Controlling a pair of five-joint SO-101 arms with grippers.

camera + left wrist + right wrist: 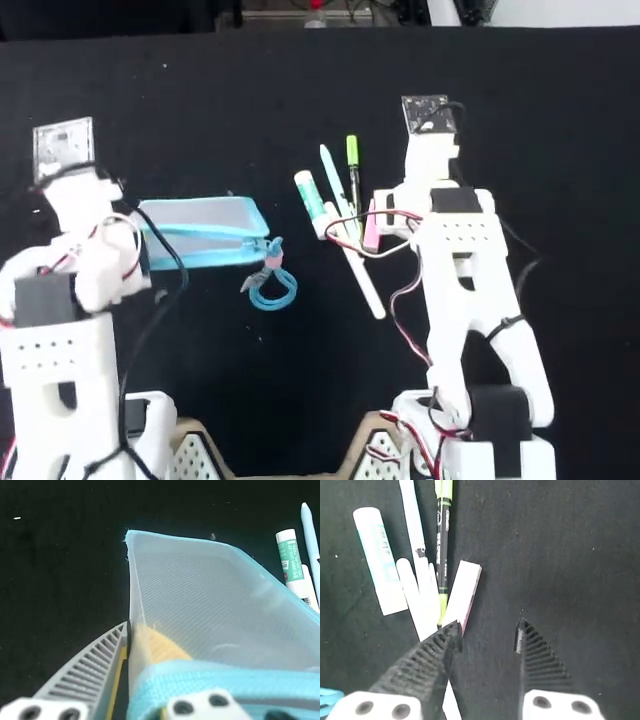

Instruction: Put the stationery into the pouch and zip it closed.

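Observation:
The light blue mesh pouch (200, 230) lies left of centre with its mouth open. My left gripper (132, 632) is shut on the pouch (210, 605) at its end edge, with one finger outside and the other showing through the mesh. The stationery lies in a loose bunch right of centre: a glue stick (310, 205), long white pens (355, 265), a green pen (352, 165) and a pink eraser (371, 226). Just above the cloth, my right gripper (485, 637) is open with nothing in it. One fingertip (451, 630) is close to the near end of the pink eraser (463, 594).
A blue cord loop (272, 290) on the zipper pull lies on the black cloth (300, 100) beside the pouch's right end. The glue stick (290, 562) and a pen tip (309, 525) lie beyond the pouch. The arms' bases stand at the near table edge.

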